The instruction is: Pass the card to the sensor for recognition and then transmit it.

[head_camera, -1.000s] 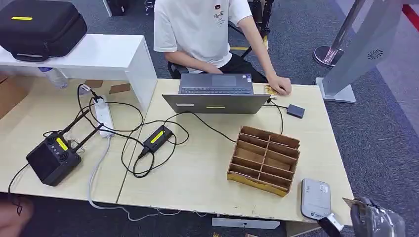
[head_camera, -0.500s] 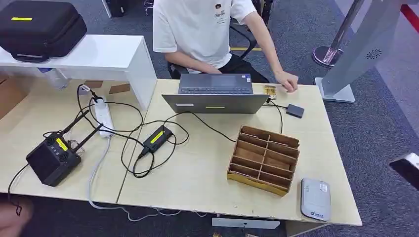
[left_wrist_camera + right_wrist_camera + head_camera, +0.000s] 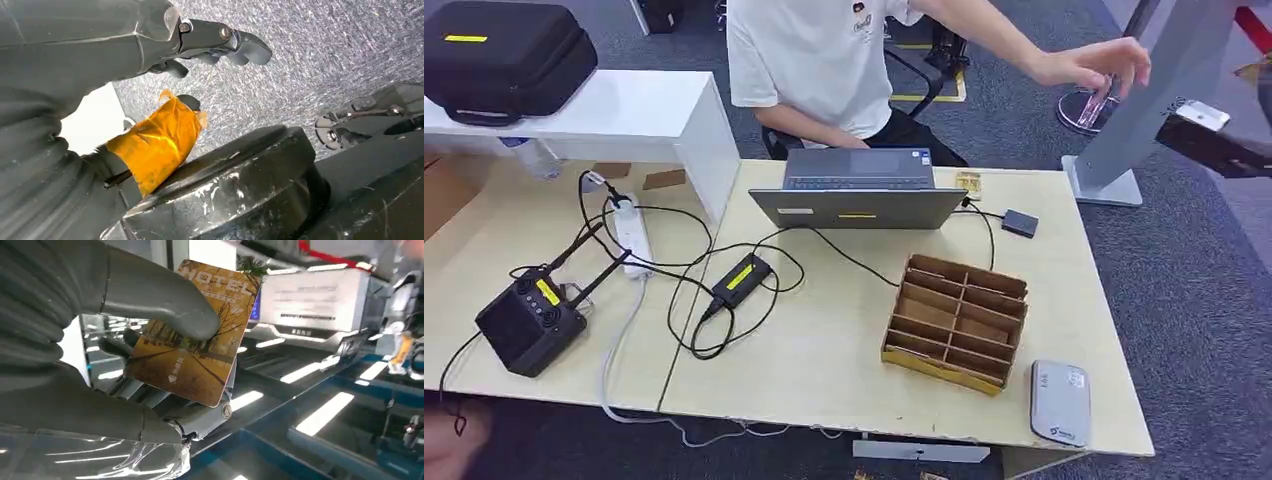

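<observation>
Card [image 3: 192, 345], orange and marked HOTEL, is pinched flat between the right hand's [image 3: 100, 340] thumb and fingers, now raised at the head view's right edge where a second ago it sat low by the table [image 3: 844, 350] corner; the person's hand [image 3: 1094, 65] has lifted from the table toward it; the left hand [image 3: 150, 75] hangs over carpet, fingers loosely apart, holding nothing; the grey card reader [image 3: 1060, 402] lies on the table's near right corner.

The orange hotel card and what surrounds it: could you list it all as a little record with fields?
card: orange rectangular hotel card printed with trees
holder: right hand, thumb pressed on the card's face
left hand: left hand holding nothing, over grey carpet
person: hand reaching toward the right arm
table: pale wooden table
on table: grey laptop, brown wooden compartment box, grey flat card reader
</observation>
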